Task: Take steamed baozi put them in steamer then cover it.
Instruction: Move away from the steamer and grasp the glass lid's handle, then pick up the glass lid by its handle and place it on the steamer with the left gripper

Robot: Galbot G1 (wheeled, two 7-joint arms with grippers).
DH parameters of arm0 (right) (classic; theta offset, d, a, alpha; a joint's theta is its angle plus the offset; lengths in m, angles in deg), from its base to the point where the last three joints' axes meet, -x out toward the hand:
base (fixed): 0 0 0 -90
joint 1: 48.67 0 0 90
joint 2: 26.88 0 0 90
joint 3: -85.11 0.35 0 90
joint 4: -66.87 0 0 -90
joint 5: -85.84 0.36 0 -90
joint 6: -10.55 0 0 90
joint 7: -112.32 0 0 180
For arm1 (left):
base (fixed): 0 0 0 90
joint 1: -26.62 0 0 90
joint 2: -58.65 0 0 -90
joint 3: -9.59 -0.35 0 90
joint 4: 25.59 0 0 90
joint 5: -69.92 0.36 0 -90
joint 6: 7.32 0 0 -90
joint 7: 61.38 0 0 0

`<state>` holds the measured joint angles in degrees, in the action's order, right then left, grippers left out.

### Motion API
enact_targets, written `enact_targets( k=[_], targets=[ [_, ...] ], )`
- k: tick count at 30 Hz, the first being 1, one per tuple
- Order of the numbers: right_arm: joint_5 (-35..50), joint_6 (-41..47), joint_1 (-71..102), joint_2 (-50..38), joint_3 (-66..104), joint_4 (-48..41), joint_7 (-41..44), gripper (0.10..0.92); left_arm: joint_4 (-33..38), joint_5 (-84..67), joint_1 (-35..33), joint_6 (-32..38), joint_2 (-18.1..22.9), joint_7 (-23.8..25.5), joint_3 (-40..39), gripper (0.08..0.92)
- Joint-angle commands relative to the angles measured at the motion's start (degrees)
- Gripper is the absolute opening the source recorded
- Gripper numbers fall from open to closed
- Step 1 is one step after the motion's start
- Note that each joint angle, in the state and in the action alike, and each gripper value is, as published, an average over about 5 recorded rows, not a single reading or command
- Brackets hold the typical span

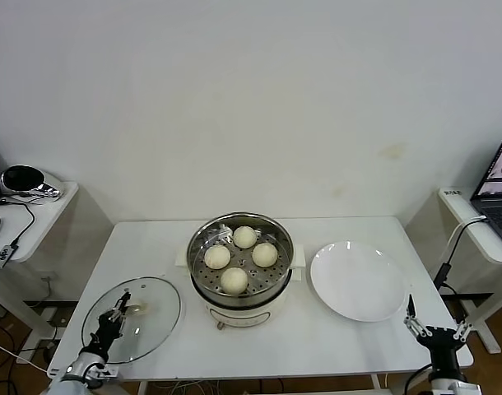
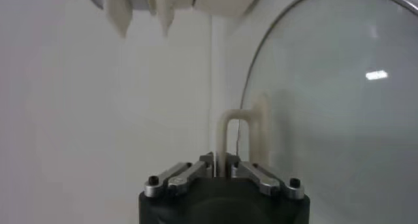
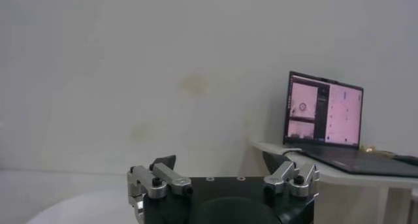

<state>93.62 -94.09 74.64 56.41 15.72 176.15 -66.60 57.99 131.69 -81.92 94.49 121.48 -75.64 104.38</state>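
Observation:
Several cream-white steamed baozi [image 1: 245, 237] lie in the shiny steamer [image 1: 200, 247] on its cream pot base at the table's middle. To the steamer's left, the cover [image 1: 156, 309], a clear glass lid with a metal rim, rests flat on the table. My left gripper [image 1: 118, 313] is over the lid, shut on its cream bar handle [image 1: 137, 309]. In the left wrist view the left gripper [image 2: 222, 166] pinches that handle [image 2: 225, 124], with the glass cover [image 2: 326, 114] beyond. My right gripper [image 1: 432, 329] hangs open and holding nothing off the table's front right corner; the right wrist view shows the right gripper [image 3: 222, 163] with its jaws wide apart.
A flat white plate [image 1: 358, 280] lies right of the steamer. Side tables stand on both sides, the right one with a laptop [image 3: 323, 117], the left one with cables and a dark device [image 1: 22, 178]. A wall stands behind the table [image 1: 152, 247].

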Motion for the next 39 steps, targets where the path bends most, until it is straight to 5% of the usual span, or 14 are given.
enact_targets(
  k=[1,13,19,24,32,39],
  targets=[
    [-0.17,-0.14,0.10,-0.16,-0.26,0.12,0.00,0.823,13.94,-5.59,-8.93,-7.80,-1.80,-2.78,4.44,0.138],
    [-1.28,-0.22,0.83,-0.14,-1.82,0.93,0.25,0.823,32.23,-11.66,-10.00,-22.40,-10.51,9.59,11.51,0.138],
    [-4.29,-0.33,1.32,0.56,-3.35,1.09,0.83,0.823,37.94,-15.48,-3.75,-28.51,-16.85,13.71,-0.05,0.138],
    [-6.58,0.15,1.35,1.20,-4.61,1.03,1.56,0.823,37.33,-16.59,7.77,-32.45,-19.98,14.61,-15.99,0.138],
    [-9.09,1.00,0.57,2.80,-6.27,0.46,1.61,0.823,32.33,-9.96,27.00,-41.69,-11.70,18.96,-36.73,0.138],
    [-10.25,1.24,-0.16,3.43,-6.52,-0.14,1.34,0.823,30.15,3.14,31.91,-46.08,-3.25,27.06,-43.41,0.138]
  ],
)
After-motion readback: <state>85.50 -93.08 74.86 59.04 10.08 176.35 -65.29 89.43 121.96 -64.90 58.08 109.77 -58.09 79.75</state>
